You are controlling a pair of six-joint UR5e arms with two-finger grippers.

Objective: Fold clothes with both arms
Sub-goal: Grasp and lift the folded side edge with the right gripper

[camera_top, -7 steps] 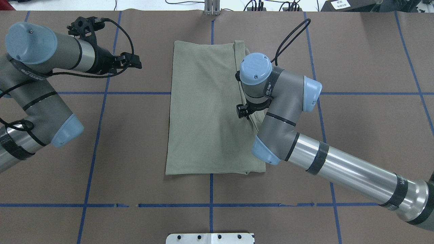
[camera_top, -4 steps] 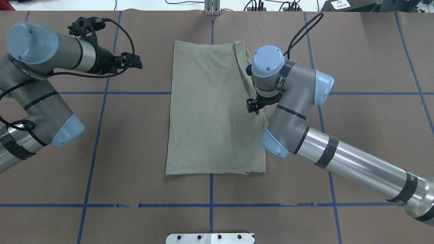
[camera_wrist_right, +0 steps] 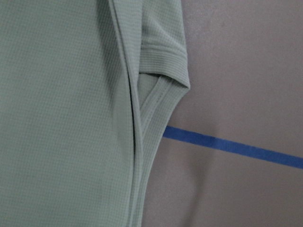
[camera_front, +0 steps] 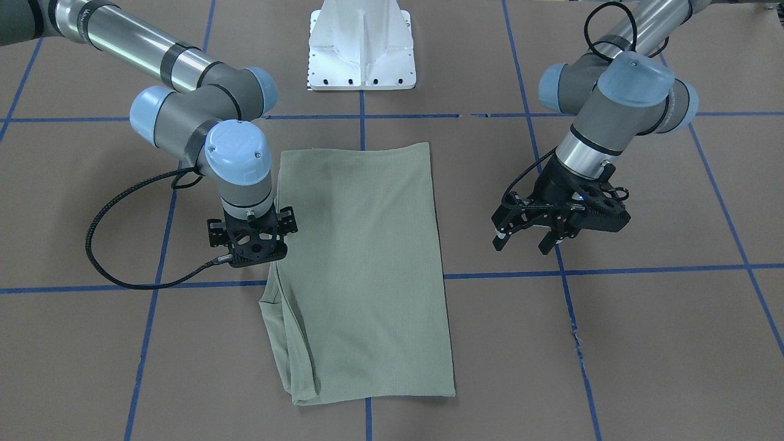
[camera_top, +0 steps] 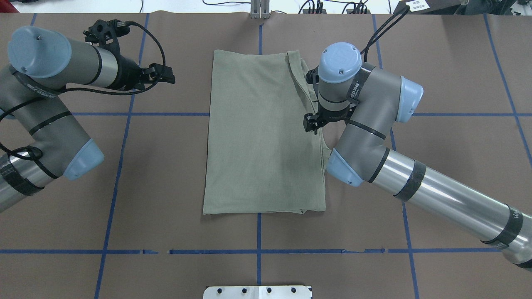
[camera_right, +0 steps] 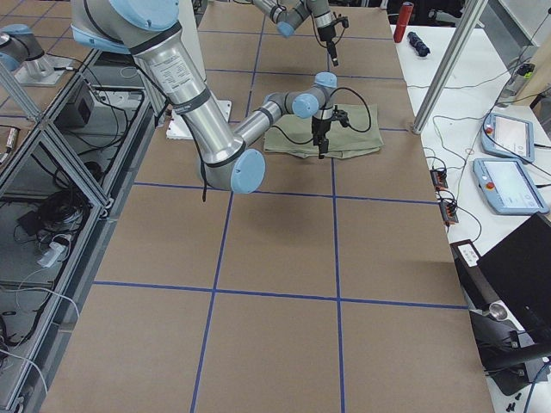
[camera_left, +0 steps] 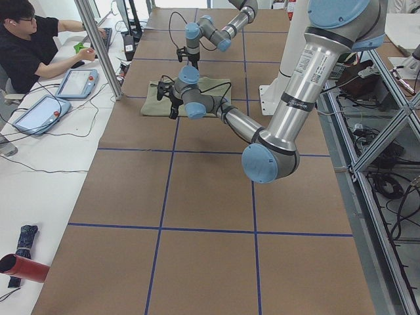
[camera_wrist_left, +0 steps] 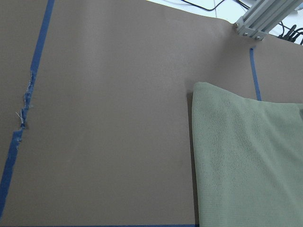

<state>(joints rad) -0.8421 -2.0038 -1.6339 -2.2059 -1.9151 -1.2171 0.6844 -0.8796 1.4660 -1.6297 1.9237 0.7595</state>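
At the middle of the table (camera_top: 436,62), the shirt (camera_top: 262,133) is lying as a broad folded rectangle, its long axis running from the robot's edge toward the far edge. Over its right long edge, where tucked layers and a cuff (camera_wrist_right: 163,61) are peeking out, the right gripper (camera_front: 248,244) is hanging with its wrist pointing straight down. Its fingers are spread wide. Well apart, over bare table off the shirt's left edge, the left gripper (camera_front: 522,244) is hovering tilted, fingers spread wide, holding nothing. Judging by that, the right arm (camera_top: 436,195) is sitting nearer for any coming grasp.
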